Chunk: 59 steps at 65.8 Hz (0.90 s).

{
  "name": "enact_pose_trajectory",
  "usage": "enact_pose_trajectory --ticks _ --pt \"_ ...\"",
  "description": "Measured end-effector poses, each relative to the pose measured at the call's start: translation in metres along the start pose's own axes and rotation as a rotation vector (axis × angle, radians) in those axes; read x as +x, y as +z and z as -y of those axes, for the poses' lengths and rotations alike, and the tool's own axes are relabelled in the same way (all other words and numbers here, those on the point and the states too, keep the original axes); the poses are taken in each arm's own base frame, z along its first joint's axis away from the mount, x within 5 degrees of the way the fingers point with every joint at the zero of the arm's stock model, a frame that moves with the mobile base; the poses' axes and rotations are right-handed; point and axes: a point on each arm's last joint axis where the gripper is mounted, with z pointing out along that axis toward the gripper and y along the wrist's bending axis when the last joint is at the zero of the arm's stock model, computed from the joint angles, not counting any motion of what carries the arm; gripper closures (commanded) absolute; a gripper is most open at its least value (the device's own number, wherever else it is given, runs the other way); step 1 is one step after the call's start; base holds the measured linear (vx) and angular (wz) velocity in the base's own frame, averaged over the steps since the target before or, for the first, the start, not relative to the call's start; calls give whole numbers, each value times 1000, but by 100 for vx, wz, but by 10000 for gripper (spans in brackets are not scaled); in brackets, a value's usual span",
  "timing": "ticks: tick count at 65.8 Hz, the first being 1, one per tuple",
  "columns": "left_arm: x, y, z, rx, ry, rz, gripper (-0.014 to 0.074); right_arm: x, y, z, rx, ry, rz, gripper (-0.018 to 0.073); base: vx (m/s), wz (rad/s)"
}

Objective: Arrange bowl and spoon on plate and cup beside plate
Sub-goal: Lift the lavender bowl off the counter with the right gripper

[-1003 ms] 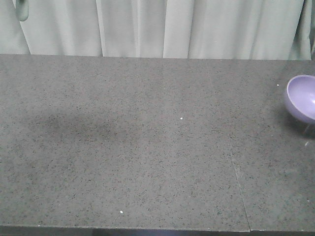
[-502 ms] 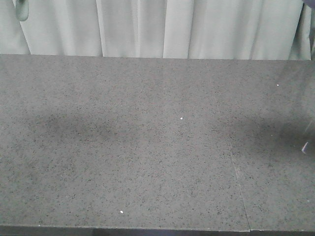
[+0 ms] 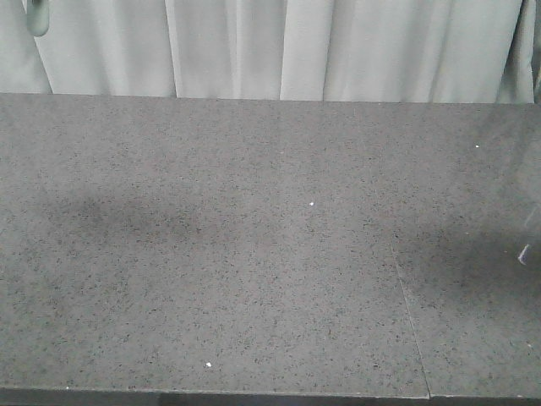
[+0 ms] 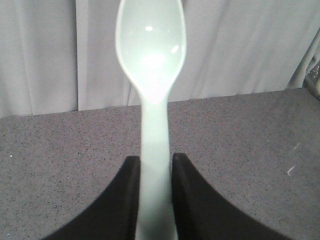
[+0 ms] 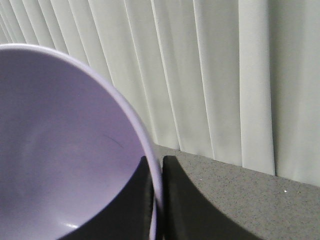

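Observation:
In the left wrist view the pale mint-white spoon [image 4: 151, 50] stands upright in front of the curtain, above the table. My left gripper [image 4: 156, 162] is shut on its handle. In the right wrist view the lavender bowl [image 5: 60, 150] fills the left side, and my right gripper [image 5: 156, 162] is shut on its rim, one finger inside and one outside. It is held above the table near the curtain. The front view shows neither gripper nor the bowl. The plate and the cup are out of view.
The dark speckled table [image 3: 254, 254] runs across the front view, with a seam [image 3: 410, 321] right of the middle. A pale pleated curtain [image 3: 338, 51] hangs behind its far edge. A soft shadow [image 3: 473, 254] lies on the table's right side.
The bowl, seen at the front view's right edge a second ago, has gone out of that view. Only a shadow remains there.

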Motion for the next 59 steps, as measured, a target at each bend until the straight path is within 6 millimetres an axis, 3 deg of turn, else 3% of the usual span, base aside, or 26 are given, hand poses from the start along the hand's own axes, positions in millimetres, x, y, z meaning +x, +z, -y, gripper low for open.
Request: enact_pose_trajectory --ticks 59 --pt "0 0 0 0 0 0 603 0 0 0 0 0 0 564 0 0"
